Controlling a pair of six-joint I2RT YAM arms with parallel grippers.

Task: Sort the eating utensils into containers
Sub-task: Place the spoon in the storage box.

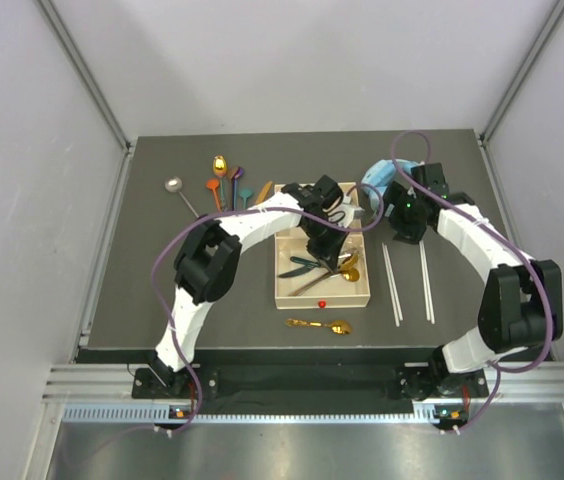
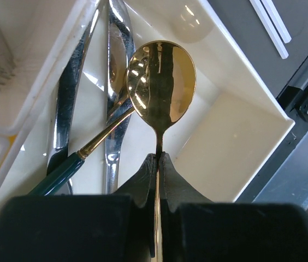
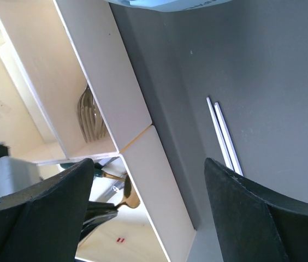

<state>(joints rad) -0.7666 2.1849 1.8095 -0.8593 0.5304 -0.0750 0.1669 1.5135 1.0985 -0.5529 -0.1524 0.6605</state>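
My left gripper point(image 1: 325, 243) point(image 2: 159, 159) hangs over the large section of the cream tray point(image 1: 364, 291) point(image 2: 255, 128), shut on the thin handle of a gold spoon point(image 2: 162, 82). The spoon's bowl hovers above a teal-handled spoon point(image 2: 61, 172) and silver knives point(image 2: 69, 98) lying in that section. My right gripper point(image 1: 402, 218) point(image 3: 148, 162) stands open above the table, right of the tray, holding nothing. Forks point(image 3: 91, 114) rest in a small section. Two pairs of pale chopsticks point(image 1: 392, 285) point(image 3: 222, 131) lie right of the tray. Another gold spoon point(image 1: 322, 325) lies in front of it.
Light-blue headphones point(image 1: 377, 180) sit behind the tray on the right. A gold spoon point(image 1: 220, 165), an orange one point(image 1: 214, 190), purple and teal ones, a wooden knife point(image 1: 262, 190) and a silver spoon point(image 1: 177, 190) lie at the back left.
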